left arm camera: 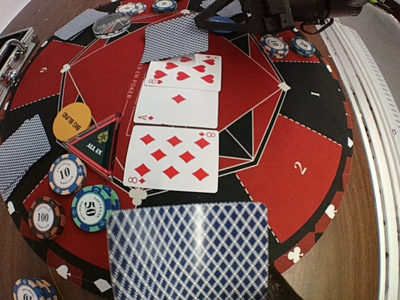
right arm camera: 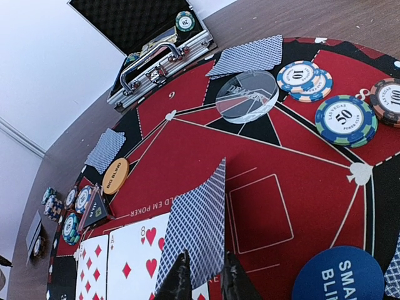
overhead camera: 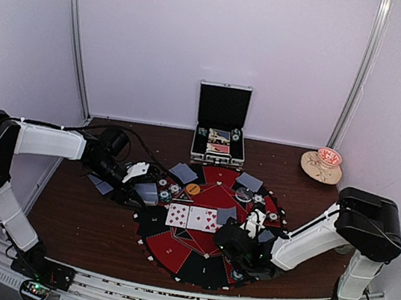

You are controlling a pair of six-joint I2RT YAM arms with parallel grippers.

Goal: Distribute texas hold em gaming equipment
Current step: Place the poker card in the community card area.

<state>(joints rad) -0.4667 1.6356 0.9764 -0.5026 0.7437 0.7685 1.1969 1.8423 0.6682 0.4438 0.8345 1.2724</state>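
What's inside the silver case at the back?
A few poker chips and what look like cards lie in the silver case. Black foam lines its lid. Anything underneath them is hidden.

Mat [overhead camera: 170, 250]: lay mid-surface, lower middle of the top view.
Case [overhead camera: 223, 107]: stood behind the mat, upper centre.
Dish [overhead camera: 321, 168]: sat upper right, apart from the mat.
Face-up cards [overhead camera: 192, 217]: three in a row at the mat's centre.
Chips [left arm camera: 67, 174]: lay left of those cards, on the mat.
Upright card [right arm camera: 197, 225]: stood between the right fingers [right arm camera: 177, 281], bottom centre of the right wrist view.
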